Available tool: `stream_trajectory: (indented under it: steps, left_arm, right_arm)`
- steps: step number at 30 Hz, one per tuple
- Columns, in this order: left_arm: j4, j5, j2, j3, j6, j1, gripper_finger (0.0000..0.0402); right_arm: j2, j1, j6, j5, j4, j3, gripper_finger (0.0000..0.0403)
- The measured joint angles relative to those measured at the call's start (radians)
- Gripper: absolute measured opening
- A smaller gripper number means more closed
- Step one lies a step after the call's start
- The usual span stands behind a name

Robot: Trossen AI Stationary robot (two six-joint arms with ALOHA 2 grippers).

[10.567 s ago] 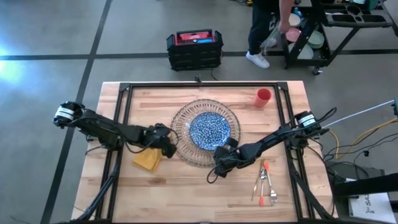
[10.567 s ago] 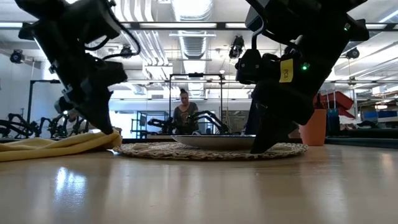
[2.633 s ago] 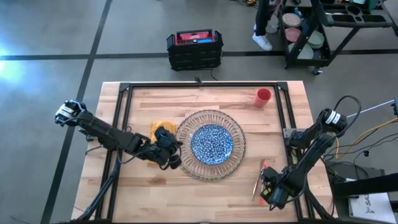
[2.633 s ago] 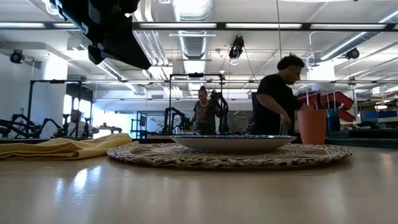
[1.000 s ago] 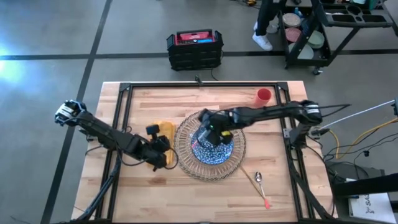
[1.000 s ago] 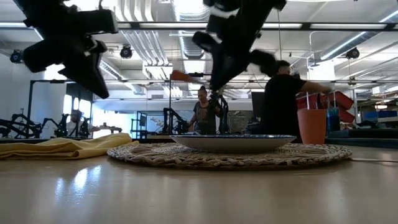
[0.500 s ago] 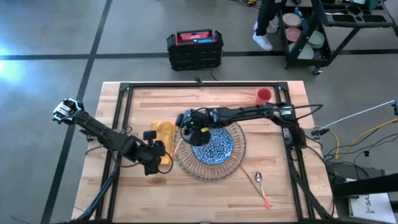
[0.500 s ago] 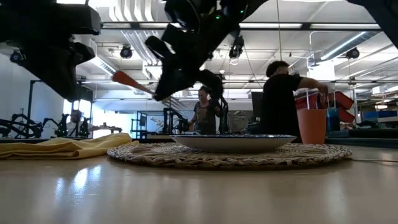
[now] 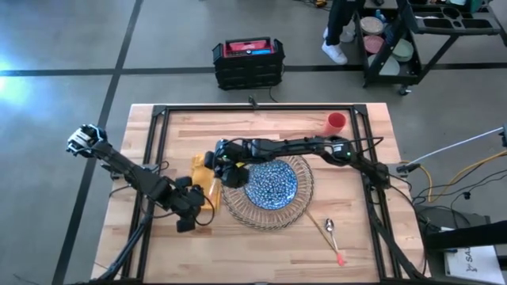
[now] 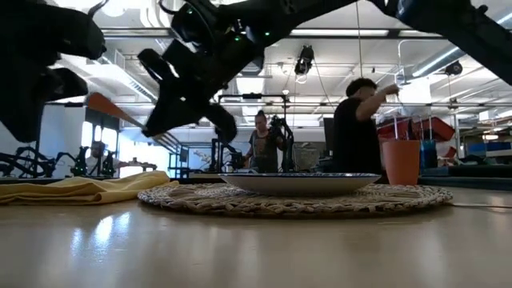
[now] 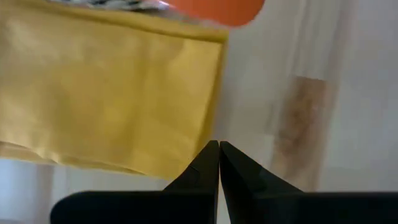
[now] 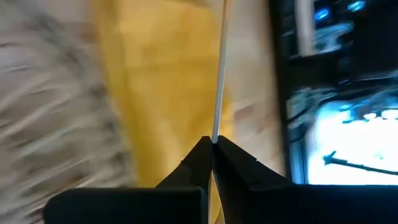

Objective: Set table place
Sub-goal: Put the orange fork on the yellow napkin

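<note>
We have swung our right gripper (image 9: 215, 160), fingers pinched on the fork (image 10: 132, 118), across the plate (image 9: 269, 180) to above the napkin (image 9: 203, 179), while our left gripper (image 9: 186, 215), fingers closed empty, backs away.

Matt yellow cloth napkin (image 9: 203, 179), glossy wood table (image 9: 261, 245), seemingly ribbed glass charger (image 9: 301, 207).

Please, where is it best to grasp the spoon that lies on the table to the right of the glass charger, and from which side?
Probably the orange handle end of the spoon, taken from straight above: it lies flat on the bare table, diagonally, bowl toward the charger, handle toward the front edge, a thin tan stick-like thing close beside it.
</note>
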Motion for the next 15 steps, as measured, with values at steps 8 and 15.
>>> stream_trajectory:
  steps: [8, 15]
  left_arm:
    - [-0.035, 0.020, -0.089, 0.000, -0.194, -0.058, 0.0000]
    - [-0.043, -0.081, -0.144, 0.000, -0.198, -0.088, 0.0000]
  right_arm:
    - [0.132, -0.010, 0.000, -0.071, -0.022, 0.185, 0.0000]
    - [0.207, -0.019, 0.008, -0.072, -0.018, 0.251, 0.0000]
